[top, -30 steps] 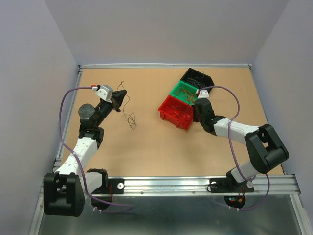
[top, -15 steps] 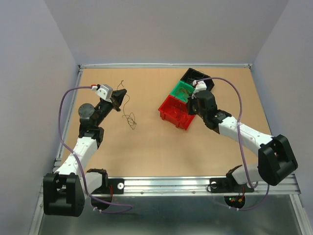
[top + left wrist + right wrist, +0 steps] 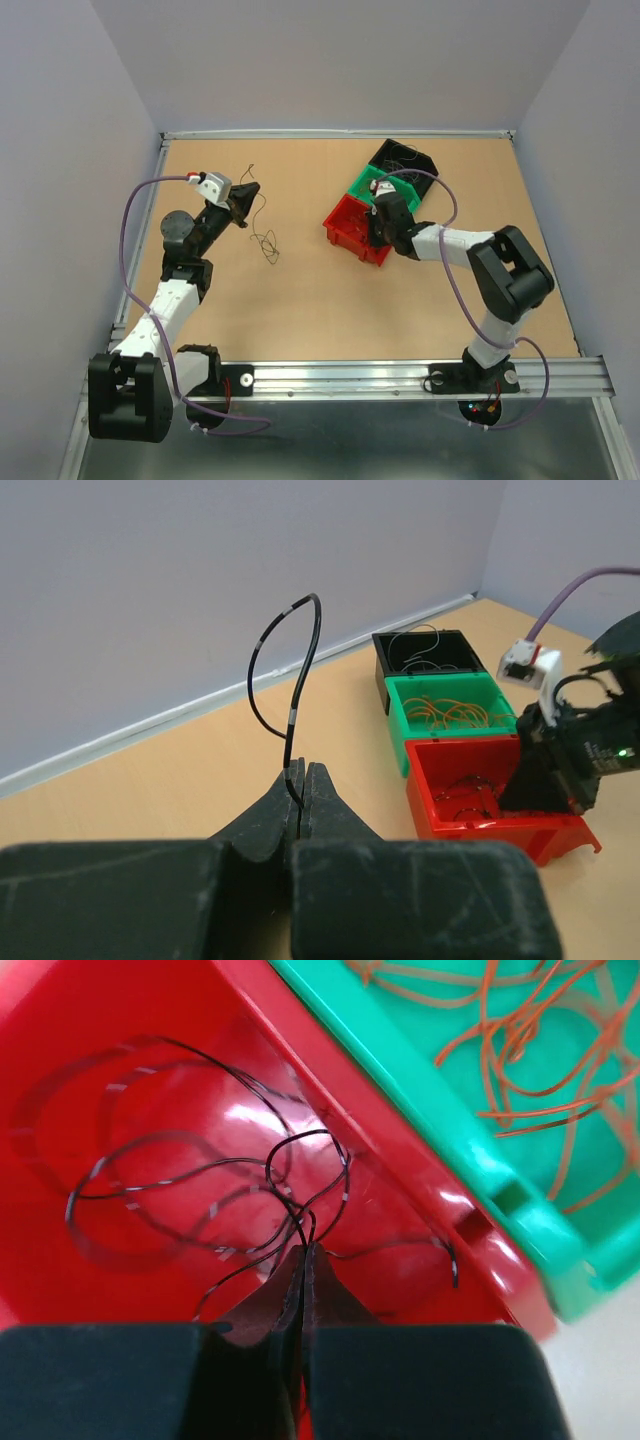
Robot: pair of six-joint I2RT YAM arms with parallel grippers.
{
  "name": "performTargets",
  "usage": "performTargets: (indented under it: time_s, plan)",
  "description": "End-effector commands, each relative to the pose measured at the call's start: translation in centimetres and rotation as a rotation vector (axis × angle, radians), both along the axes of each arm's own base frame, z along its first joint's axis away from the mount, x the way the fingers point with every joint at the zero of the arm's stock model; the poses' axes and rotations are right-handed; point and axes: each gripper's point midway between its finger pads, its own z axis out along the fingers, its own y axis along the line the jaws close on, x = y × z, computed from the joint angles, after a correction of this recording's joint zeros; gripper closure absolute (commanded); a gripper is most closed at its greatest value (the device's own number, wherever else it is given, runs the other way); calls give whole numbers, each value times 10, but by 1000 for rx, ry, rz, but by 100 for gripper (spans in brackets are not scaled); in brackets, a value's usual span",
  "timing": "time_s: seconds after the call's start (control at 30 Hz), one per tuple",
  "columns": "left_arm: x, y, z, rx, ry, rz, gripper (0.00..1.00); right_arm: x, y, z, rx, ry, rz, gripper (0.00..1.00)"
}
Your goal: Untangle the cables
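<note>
Swung left from the green bin (image 3: 362, 180), the right end effector (image 3: 303, 1250) is now lowered into the red bin (image 3: 100, 1020), shut on a dark cable (image 3: 290, 1150) looping ahead of it, while a second cable (image 3: 298, 680) is pinched upright by the left end effector (image 3: 302, 780) at upper left.

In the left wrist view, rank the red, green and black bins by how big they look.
1. red bin
2. green bin
3. black bin
Red is nearest the camera and black farthest, so their true sizes may match.
</note>
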Motion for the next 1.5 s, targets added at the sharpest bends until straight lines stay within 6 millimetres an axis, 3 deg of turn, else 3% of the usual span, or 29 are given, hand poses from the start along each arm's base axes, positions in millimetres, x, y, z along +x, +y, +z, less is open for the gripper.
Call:
performTargets:
  time_s: [0.0,0.1,0.17,0.2,0.27,0.33,0.4,0.43,0.5,0.63,0.67,0.77,0.83,0.9,0.93,0.97,1.0,1.03,1.1,1.17,1.2,1.27,1.33,1.4,1.43,1.47]
  plan:
    - [-3,-6,34,6,-103,-26,100,30,12,-4,-4,-37,-35,99]
    - [-4,-8,34,9,-107,-35,100,38,17,2,-2,-57,-22,99]
    - [-5,-10,34,14,-106,-44,100,37,19,16,12,-80,-5,94]
    - [-5,-12,33,16,-105,-53,100,36,18,32,25,-111,-4,84]
    - [-8,-15,34,16,-107,-69,100,31,16,50,48,-144,-2,77]
    - [-13,-20,36,18,-112,-101,100,19,10,58,59,-156,-2,64]
    - [-17,-24,39,16,-114,-124,100,8,7,86,101,-208,6,52]
    - [-20,-27,41,17,-120,-139,100,-1,2,82,101,-203,10,37]
    - [-26,-32,42,16,-121,-161,100,-20,4,97,149,-247,60,21]
    - [-32,-37,45,17,-127,-190,100,-55,34,130,314,-349,276,0]
    - [-32,-38,42,19,-121,-193,100,-69,46,131,363,-365,361,0]
    - [-32,-38,41,24,-116,-193,100,-82,72,132,402,-362,463,0]
    - [-30,-39,39,29,-110,-194,100,-80,90,114,362,-328,485,0]
    - [-26,-38,35,38,-94,-184,100,-77,114,115,347,-333,508,0]
    - [-24,-37,33,39,-80,-178,100,-75,132,107,340,-316,530,0]
    - [-22,-36,31,41,-78,-170,100,-78,137,93,328,-288,535,0]
    - [-20,-35,28,58,-82,-161,100,-73,151,104,343,-310,547,0]
    - [-19,-35,27,61,-80,-155,100,-71,161,86,328,-279,553,0]
    - [-15,-34,20,69,-61,-149,100,-70,185,89,339,-290,570,0]
    - [-13,-34,17,74,-53,-146,100,-69,198,89,341,-303,573,0]
    - [-11,-33,12,78,-37,-139,100,-71,205,79,331,-293,575,0]
    - [-2,-31,2,88,-5,-117,100,-70,218,82,345,-309,582,0]
    - [8,-28,-17,107,54,-95,100,-71,229,70,330,-295,587,0]
    - [20,-25,-35,123,124,-70,100,-63,238,71,319,-318,551,0]
    - [24,-26,-37,132,134,-68,100,-60,240,58,296,-304,535,0]
    - [28,-25,-42,135,155,-62,100,-51,243,63,286,-331,489,0]
